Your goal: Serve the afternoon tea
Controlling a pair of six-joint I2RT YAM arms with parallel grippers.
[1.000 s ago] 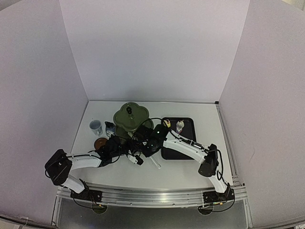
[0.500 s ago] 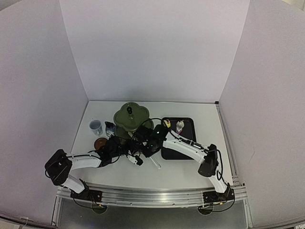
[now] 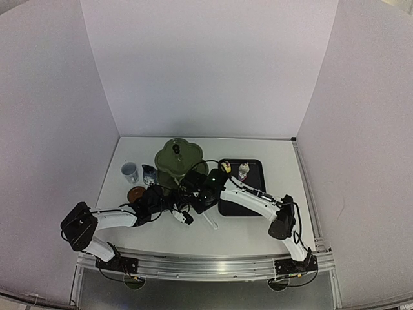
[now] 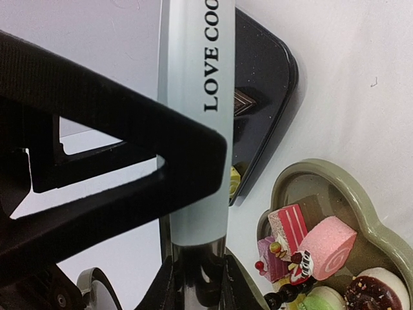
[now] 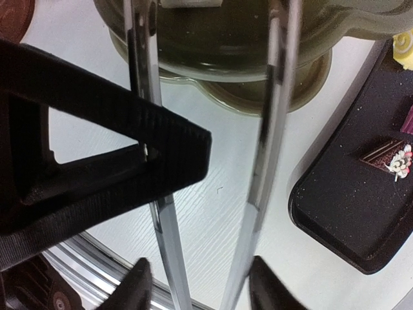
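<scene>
Tabletop (image 3: 251, 232) is the biggest thing before me, a flat matte white sheet with a faint grain, walled by plain white panels (image 3: 206, 64). Toward the back and middle of it stands the dark green three-tier stand (image 3: 175, 157). Its glossy scalloped tiers step down in size to a small knob on top, and my left wrist camera shows one lobed tier with a raised, rounded rim. Just to its right, with a strip of white between them, lies the black rectangular tray (image 3: 250, 190), rounded at the corners and finely speckled. My two arms meet in front of the stand over the tongs (image 4: 193, 123), which have a smooth pale handle printed with black letters and two thin polished steel arms (image 5: 276, 116) that splay toward the stand. My left gripper (image 4: 199, 287) is pinched tight on that handle. My right gripper (image 5: 200, 287) is spread, its black fingers flanking the steel arms, with white table showing between one finger and its arm. Left of the stand sits the pale blue cup (image 3: 130, 171), a smooth cylinder, with the small dark blue jug (image 3: 149, 173) just beside it and a round brown saucer (image 3: 136, 194) nearer me. Smallest are the pastries (image 4: 326, 248): a pink swirl roll, a striped pink slice, a chocolate-glazed ring and a green piece crowd one tier. A yellow pastry (image 3: 226, 166), a white pastry (image 3: 243, 170) and a layered chocolate slice (image 5: 386, 158) sit on the tray.
</scene>
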